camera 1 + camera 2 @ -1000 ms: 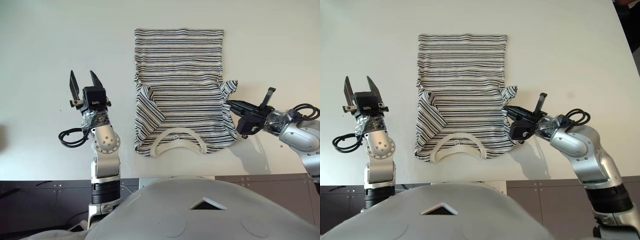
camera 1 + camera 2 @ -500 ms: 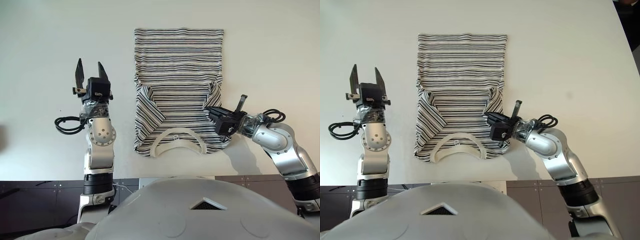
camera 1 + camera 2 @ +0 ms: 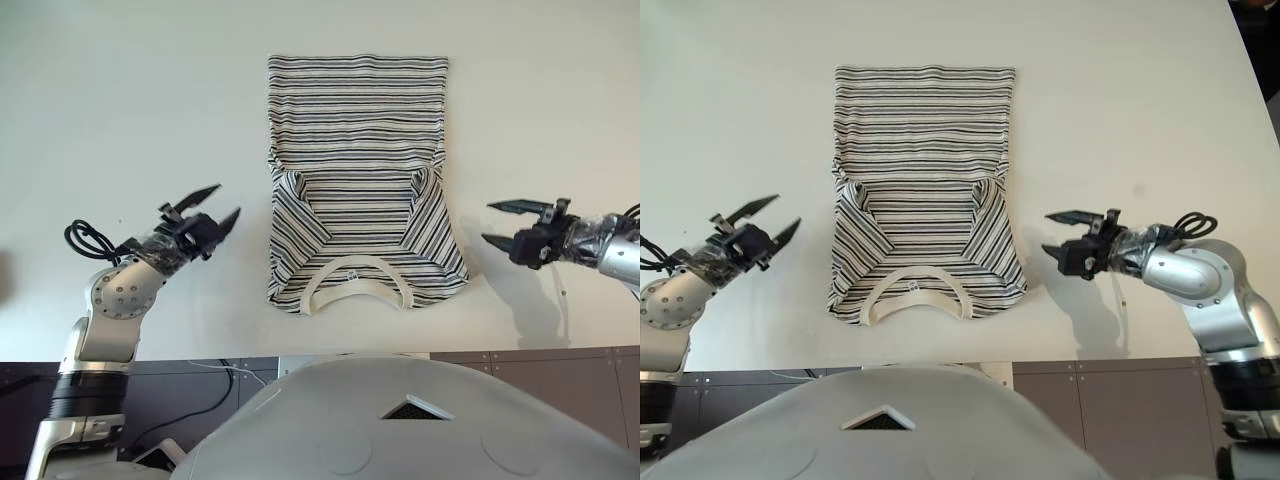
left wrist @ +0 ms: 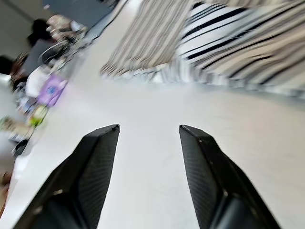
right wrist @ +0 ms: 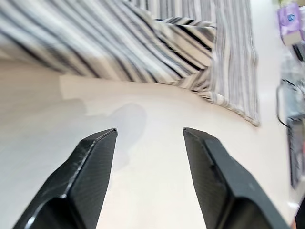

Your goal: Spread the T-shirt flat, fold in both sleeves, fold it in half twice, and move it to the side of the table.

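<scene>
Comparing with one second ago, note that the right gripper (image 3: 488,222) has released the right sleeve (image 3: 432,215), which now lies folded in over the T-shirt (image 3: 357,120), like the left sleeve (image 3: 298,215). That gripper has drawn back to the T-shirt's right, fingers wide, holding nothing. The left gripper (image 3: 228,199), left of the T-shirt, has tipped from upright toward it, also spread wide. Head views show you the T-shirt flat on the table (image 3: 120,90); wrist views add bare tabletop between each gripper's fingers and the striped edge.
</scene>
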{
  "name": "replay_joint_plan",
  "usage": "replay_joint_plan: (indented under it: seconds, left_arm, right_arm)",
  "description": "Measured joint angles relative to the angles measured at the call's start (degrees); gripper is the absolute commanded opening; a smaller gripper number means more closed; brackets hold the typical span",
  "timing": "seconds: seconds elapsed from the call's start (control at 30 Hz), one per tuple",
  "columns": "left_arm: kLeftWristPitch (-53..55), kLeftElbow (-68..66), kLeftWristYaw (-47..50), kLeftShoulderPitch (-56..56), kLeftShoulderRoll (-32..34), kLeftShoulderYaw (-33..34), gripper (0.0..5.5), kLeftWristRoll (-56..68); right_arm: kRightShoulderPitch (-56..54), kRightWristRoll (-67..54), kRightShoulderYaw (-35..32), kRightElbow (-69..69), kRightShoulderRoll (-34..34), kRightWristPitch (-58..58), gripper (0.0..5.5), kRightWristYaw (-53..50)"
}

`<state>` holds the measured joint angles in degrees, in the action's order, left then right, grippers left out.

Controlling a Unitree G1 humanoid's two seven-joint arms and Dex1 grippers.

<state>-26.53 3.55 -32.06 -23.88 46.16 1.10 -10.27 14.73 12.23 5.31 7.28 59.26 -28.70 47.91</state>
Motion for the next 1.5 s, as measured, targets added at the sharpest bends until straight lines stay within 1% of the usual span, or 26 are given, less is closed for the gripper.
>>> replay_joint_plan:
  seconds: [0.07, 0.13, 0.27, 0.43, 0.57, 0.73, 0.77, 0.87, 0.9, 1.0, 1.07, 1.17, 1.2, 1.23, 1.4, 1.47, 1.5]
  left_arm:
    - [-5.55, -1.09, -4.20, -1.70, 3.89, -1.42, 3.05, 0.16]
    - [-10.02, -1.05, -8.38, -2.06, 7.85, -3.36, 3.36, 1.46]
    - [-14.61, -0.94, -12.21, -0.24, 9.47, -7.98, 3.36, 2.19]
    - [-18.80, -2.57, -12.63, 1.68, 10.87, -11.02, 3.36, 2.09]
    - [-20.97, -2.60, -12.61, 1.31, 12.90, -12.24, 3.40, 2.09]
    - [-22.87, -3.02, -11.51, 1.94, 12.87, -13.39, 3.40, 0.92]
    - [-23.23, -3.23, -11.23, 2.39, 12.75, -13.78, 3.40, 0.62]
    - [-23.64, -3.66, -10.20, 4.10, 12.17, -14.94, 3.40, -0.41]
    - [-24.01, -3.88, -9.49, 4.58, 11.94, -15.18, 3.17, -1.17]
    - [-25.15, -5.04, -8.43, 5.67, 11.59, -16.16, 2.77, -2.26]
    - [-25.53, -5.74, -7.83, 5.94, 11.59, -16.74, 2.39, -2.40]
    - [-25.92, -6.53, -7.64, 5.93, 11.62, -17.50, 1.82, -2.42]
    - [-26.04, -6.71, -7.62, 5.90, 11.67, -17.72, 1.49, -2.45]
    - [-26.07, -6.83, -7.62, 5.89, 11.77, -18.01, 1.39, -2.54]
    - [-26.17, -6.85, -7.60, 5.75, 12.05, -18.59, 0.45, -3.57]
    - [-26.00, -6.85, -7.61, 5.48, 12.14, -18.79, 0.15, -3.57]
    - [-25.87, -6.83, -7.63, 5.43, 12.25, -18.94, 0.15, -3.52]
  right_arm:
    - [1.53, 0.91, 0.56, 0.00, 1.03, -4.80, 3.15, 0.48]
    - [2.66, 1.10, 1.51, 1.29, 1.29, -7.23, 3.15, 0.51]
    - [4.18, 1.14, 3.03, 3.88, 1.18, -8.35, 3.15, 0.57]
    - [0.78, 2.40, 5.17, 3.35, -0.36, -8.93, 3.15, 0.40]
    - [-0.30, 3.37, 6.09, 1.79, -0.49, -10.10, 2.46, -0.23]
    - [-1.21, 3.71, 7.00, 0.06, -0.48, -11.31, 1.78, -0.32]
    - [-1.56, 3.71, 7.24, -0.10, -0.48, -11.37, 1.53, -0.24]
    - [-2.25, 3.70, 7.47, -0.12, -0.48, -11.42, 1.06, -0.09]
    - [-2.26, 3.70, 7.64, -0.14, -0.48, -11.43, 0.92, -0.09]
    - [-2.26, 3.70, 7.79, -0.29, -0.48, -11.46, 0.43, -0.12]
    - [-2.29, 3.70, 7.98, -0.29, -0.49, -11.46, 0.10, -0.15]
    - [-2.29, 3.71, 8.66, -0.13, -0.76, -11.46, 0.10, -0.29]
    - [-2.29, 3.71, 8.71, -0.11, -0.76, -11.46, 0.10, -0.39]
    - [-2.27, 3.71, 8.86, -0.02, -0.77, -11.44, 0.10, -0.54]
    - [-2.26, 3.71, 8.93, 0.22, -0.79, -11.31, 0.10, -0.84]
    - [-2.26, 3.69, 8.98, 0.36, -0.79, -11.13, 0.10, -0.84]
    - [-2.21, 3.35, 9.07, 0.60, -0.79, -11.05, 0.10, -0.75]
